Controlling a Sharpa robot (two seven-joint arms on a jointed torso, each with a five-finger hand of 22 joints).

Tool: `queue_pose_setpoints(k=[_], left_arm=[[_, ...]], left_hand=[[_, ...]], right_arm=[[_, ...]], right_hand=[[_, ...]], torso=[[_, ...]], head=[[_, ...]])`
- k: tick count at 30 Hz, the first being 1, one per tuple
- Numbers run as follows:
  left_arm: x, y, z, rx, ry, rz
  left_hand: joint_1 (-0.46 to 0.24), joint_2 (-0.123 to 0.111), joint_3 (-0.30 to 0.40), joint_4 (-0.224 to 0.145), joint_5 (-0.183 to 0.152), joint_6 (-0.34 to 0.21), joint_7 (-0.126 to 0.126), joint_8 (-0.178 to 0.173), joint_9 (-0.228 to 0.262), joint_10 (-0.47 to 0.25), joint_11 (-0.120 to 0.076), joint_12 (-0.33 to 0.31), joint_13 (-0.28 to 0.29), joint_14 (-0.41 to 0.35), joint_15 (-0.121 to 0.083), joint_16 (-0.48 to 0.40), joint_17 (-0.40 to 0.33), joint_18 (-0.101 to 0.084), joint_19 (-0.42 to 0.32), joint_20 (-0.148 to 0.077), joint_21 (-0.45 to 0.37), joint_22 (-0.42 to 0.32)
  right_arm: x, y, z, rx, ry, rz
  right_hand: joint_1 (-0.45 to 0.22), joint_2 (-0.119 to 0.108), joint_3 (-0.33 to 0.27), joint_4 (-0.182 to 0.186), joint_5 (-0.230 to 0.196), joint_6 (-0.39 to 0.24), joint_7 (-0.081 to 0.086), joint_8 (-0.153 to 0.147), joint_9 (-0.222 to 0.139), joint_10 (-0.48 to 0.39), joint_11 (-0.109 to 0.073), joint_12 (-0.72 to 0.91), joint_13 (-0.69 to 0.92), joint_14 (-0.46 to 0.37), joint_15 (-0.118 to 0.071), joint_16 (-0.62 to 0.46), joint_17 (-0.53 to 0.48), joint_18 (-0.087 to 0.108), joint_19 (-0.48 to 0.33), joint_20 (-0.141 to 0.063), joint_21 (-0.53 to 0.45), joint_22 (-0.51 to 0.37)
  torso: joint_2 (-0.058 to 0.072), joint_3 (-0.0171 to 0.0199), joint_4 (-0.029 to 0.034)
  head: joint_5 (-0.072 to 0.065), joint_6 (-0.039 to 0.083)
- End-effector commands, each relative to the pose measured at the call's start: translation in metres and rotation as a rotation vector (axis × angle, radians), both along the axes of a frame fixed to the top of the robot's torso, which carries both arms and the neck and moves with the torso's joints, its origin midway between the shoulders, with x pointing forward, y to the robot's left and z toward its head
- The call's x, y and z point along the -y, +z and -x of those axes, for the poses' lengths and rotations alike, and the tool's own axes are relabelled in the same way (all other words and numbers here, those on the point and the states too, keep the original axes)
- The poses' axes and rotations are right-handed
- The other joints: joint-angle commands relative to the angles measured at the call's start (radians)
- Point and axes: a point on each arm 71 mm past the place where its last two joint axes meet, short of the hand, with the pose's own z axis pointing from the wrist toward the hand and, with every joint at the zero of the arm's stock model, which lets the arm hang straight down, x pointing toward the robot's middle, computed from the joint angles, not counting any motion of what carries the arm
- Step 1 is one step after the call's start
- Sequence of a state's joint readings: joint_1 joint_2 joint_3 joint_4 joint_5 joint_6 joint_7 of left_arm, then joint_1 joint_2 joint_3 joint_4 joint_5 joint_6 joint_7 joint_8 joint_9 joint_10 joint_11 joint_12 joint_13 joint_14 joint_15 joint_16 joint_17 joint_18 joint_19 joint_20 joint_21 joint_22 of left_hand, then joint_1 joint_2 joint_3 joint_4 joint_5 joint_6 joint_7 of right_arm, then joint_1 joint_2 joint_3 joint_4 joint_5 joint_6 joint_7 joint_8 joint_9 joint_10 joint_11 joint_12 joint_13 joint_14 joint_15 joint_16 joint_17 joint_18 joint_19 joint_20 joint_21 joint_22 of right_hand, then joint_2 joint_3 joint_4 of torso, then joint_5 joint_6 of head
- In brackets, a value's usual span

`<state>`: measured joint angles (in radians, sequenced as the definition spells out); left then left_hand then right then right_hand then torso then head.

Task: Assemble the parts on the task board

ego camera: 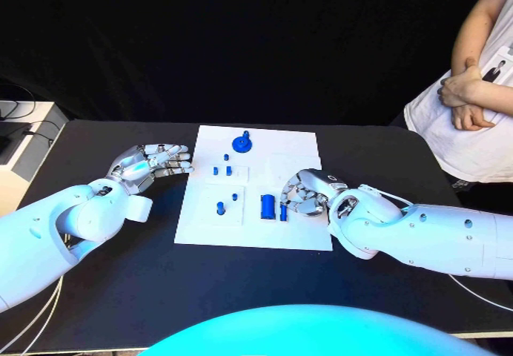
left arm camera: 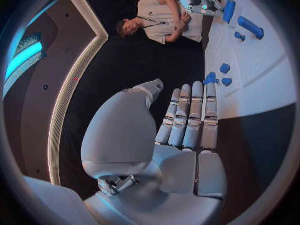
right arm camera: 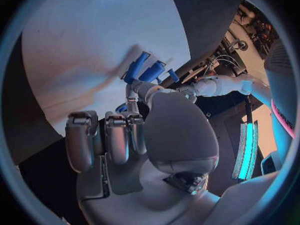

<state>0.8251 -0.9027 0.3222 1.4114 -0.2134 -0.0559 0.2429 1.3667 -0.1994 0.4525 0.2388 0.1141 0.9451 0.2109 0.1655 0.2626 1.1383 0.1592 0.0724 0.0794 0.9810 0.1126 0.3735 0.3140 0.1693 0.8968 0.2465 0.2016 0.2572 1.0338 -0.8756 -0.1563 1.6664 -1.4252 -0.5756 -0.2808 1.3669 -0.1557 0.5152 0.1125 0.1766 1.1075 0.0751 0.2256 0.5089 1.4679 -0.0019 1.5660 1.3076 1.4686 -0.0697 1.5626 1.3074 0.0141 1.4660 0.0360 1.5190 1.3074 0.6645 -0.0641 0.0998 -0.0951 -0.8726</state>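
**Robot hands at the task board**

On the black bench [ego camera: 118,297] we see the white task board [ego camera: 299,156] carrying blue parts [ego camera: 242,142]. The left robot hand [ego camera: 150,165] hovers beside the board's edge, fingers extended and empty. The right robot hand [ego camera: 307,194] curls beside two upright blue pieces [ego camera: 268,208]; whether it grips them we cannot tell.

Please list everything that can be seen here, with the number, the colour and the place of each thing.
table: one, black, under everything.
task board: one, white, middle of the table.
parts: several, blue, on the board; a round one at its far end, small ones in the middle, two long ones by the right hand.
person: one, white shirt, arms folded, beyond the table's far right corner.
left hand: silver, fingers apart, beside the board's left edge.
right hand: silver, fingers curled at the long parts; a grip cannot be told.
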Motion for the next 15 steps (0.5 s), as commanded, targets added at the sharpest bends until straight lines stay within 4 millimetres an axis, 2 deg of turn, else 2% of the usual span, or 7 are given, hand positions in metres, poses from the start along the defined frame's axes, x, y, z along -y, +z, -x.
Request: queue_pose_setpoints(k=[1,4,15], left_arm=[[0.002,0.0008,0.0003,0.007,-0.014,0.006],[0.0018,0.0007,0.0002,0.006,-0.013,0.005],[0.0016,0.0005,0.0001,0.006,-0.012,0.004]], left_hand=[[0.009,0.003,-0.005,-0.002,0.002,-0.002,0.004,-0.003,-0.002,-0.007,-0.002,-0.005,0.002,0.006,0.004,-0.003,0.002,0.012,0.007,0.002,-0.005,-0.001],[0.009,0.003,-0.006,-0.002,0.002,-0.003,0.005,-0.004,-0.002,-0.008,-0.001,-0.005,0.002,0.006,0.004,-0.004,0.002,0.012,0.007,0.002,-0.005,-0.002],[0.009,0.003,-0.006,-0.002,0.002,-0.003,0.005,-0.004,-0.002,-0.008,-0.001,-0.005,0.002,0.006,0.004,-0.004,0.002,0.012,0.007,0.002,-0.005,-0.002]], right_arm=[[-0.0005,-0.0052,0.0019,-0.038,0.026,0.023],[-0.0004,-0.0057,0.0018,-0.043,0.028,0.024],[0.0024,-0.0063,0.0004,-0.045,0.022,0.01]], right_hand=[[0.019,0.011,0.013,-0.016,0.019,-0.008,-0.001,0.01,0.007,0.103,-0.002,0.005,0.263,0.101,-0.002,0.005,0.257,-0.006,0.095,-0.003,0.007,0.252],[0.019,0.013,0.018,-0.021,0.02,-0.01,0.0,0.012,0.008,0.103,-0.001,0.005,0.263,0.101,-0.001,0.005,0.257,-0.006,0.095,-0.003,0.007,0.252],[-0.002,0.022,0.041,-0.041,-0.037,-0.024,0.001,0.032,0.018,0.103,0.001,0.005,0.263,0.101,0.001,0.006,0.257,-0.006,0.095,0.0,0.008,0.252]], torso=[[0.0,0.0001,0.0],[0.0,0.0004,0.0],[0.0,0.0005,0.0003]], head=[[0.0,0.0],[0.0,0.0],[0.001,0.0]])
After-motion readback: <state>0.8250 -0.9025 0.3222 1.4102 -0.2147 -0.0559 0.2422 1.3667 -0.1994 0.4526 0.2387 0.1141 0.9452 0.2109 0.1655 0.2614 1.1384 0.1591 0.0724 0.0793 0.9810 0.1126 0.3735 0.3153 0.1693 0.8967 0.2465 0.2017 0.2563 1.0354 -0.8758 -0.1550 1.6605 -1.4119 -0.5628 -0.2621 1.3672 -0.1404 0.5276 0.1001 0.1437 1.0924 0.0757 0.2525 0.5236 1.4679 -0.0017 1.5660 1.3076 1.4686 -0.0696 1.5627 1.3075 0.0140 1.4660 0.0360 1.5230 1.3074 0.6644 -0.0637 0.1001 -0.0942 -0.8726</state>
